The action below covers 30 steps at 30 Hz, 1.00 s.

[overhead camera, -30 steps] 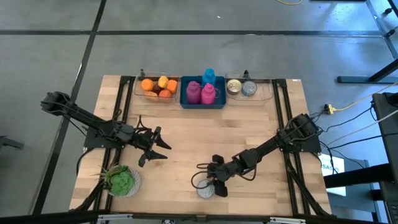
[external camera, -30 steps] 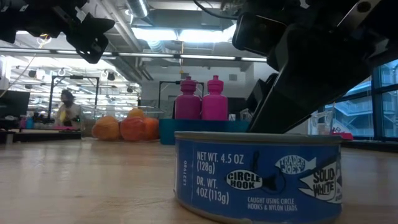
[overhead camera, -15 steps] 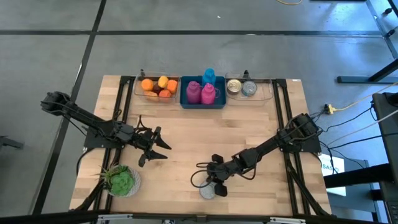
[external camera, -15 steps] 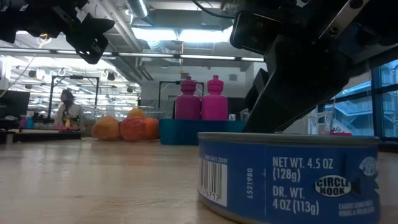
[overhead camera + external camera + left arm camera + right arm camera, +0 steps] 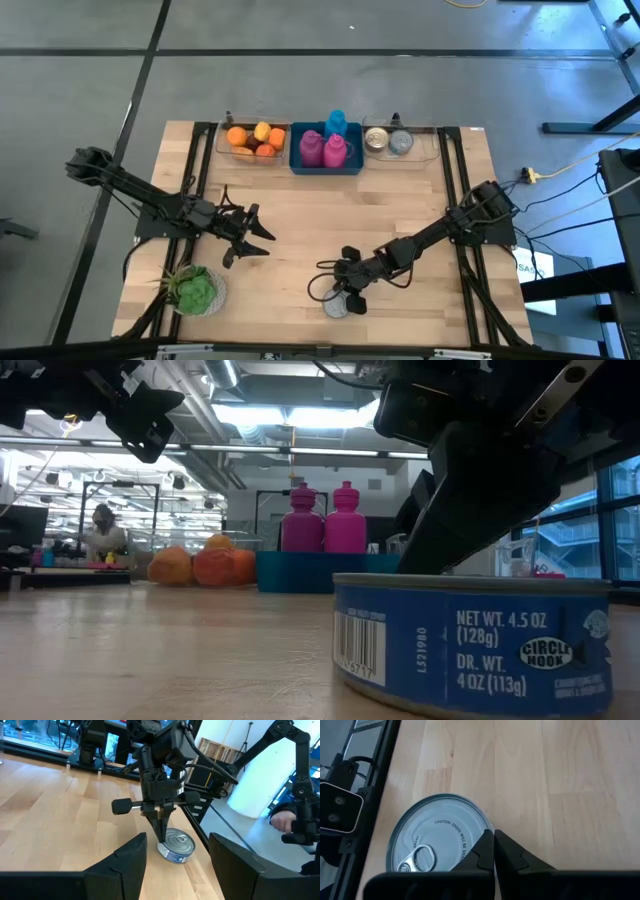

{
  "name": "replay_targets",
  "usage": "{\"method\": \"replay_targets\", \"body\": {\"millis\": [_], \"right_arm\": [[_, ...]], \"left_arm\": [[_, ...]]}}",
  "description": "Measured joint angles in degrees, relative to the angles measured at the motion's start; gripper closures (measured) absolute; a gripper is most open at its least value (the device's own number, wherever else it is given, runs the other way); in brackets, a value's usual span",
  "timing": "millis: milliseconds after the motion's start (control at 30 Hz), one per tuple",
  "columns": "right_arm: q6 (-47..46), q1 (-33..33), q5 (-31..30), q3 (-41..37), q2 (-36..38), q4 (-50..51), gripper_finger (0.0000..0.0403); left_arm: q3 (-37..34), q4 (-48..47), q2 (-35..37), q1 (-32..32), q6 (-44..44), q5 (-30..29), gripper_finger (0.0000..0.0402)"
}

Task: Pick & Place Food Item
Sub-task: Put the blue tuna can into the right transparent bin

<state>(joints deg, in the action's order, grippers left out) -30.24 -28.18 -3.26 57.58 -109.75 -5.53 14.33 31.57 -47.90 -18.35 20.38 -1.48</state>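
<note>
A blue tuna can [image 5: 335, 306] with a silver pull-tab lid [image 5: 437, 840] stands upright on its base on the wooden table [image 5: 330, 215], near the front edge. My right gripper [image 5: 347, 292] is shut, slanting down, its tips at the can's far right rim. In the left wrist view the joined right fingers [image 5: 161, 827] come down on the can's [image 5: 176, 846] edge. My left gripper [image 5: 262, 240] hovers open over the table's left half, level, with nothing between its fingers. My right gripper's shut fingertips [image 5: 492, 842] meet the can at the lid's rim [image 5: 481, 822], on its far right side. They slant down from the table's far right. Nothing lies between the fingers. The can stays flat on the table.
A green succulent stands in a white pot at the front left. Along the far edge stand a bin of oranges [image 5: 255, 140], a blue bin with pink bottles [image 5: 325, 150] and a clear bin with cans [image 5: 400, 142]. A black cable loop [image 5: 316, 290] lies left of the can.
My right gripper has shut without taking hold of the can. The can has slid a little toward the table's right edge and turned about on its base, so another part of the label faces the front.
</note>
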Motion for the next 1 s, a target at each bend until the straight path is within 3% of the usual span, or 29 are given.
{"method": "replay_targets", "body": {"millis": [400, 733, 1000], "right_arm": [[2.82, 0.39, -5.50, -0.19, 6.81, 7.04, 0.0403], [4.54, 1.08, -6.60, -0.10, 12.84, 12.78, 0.0403], [8.04, 1.62, -12.82, -0.06, 18.20, 18.04, 0.0403]], "left_arm": [[-0.02, -0.04, 0.02, 0.00, -0.04, 0.02, 0.0198], [-0.02, -0.03, 0.02, 0.00, 0.00, 0.03, 0.0201], [-0.02, -0.04, 0.02, 0.00, -0.04, 0.02, 0.0199]]}}
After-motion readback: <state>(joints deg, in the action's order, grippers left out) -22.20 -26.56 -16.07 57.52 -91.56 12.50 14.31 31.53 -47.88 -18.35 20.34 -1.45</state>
